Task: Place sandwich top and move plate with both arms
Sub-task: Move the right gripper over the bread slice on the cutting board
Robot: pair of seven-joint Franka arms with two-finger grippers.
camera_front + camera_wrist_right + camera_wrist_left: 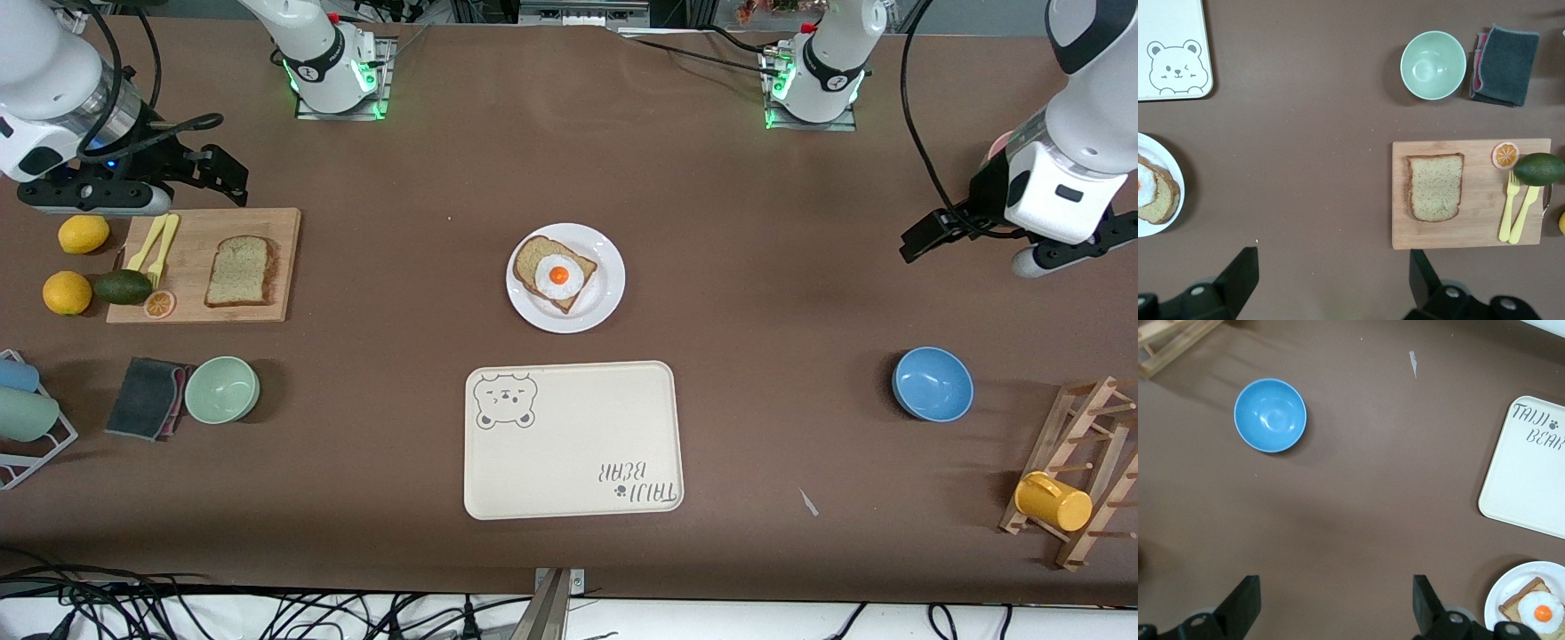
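Wrist views | left claw (1333, 607) wide, empty | right claw (1331, 283) wide, empty

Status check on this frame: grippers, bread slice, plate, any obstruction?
Left gripper open, over bare table. Right gripper open, beside cutting board. Sandwich top untouched on board; plate holds egg slice. Nothing in the way.

Speckled tan sandwich top (238, 271), white plate (605, 298), blue bowl (932, 383), cream bear-printed tray (573, 440).
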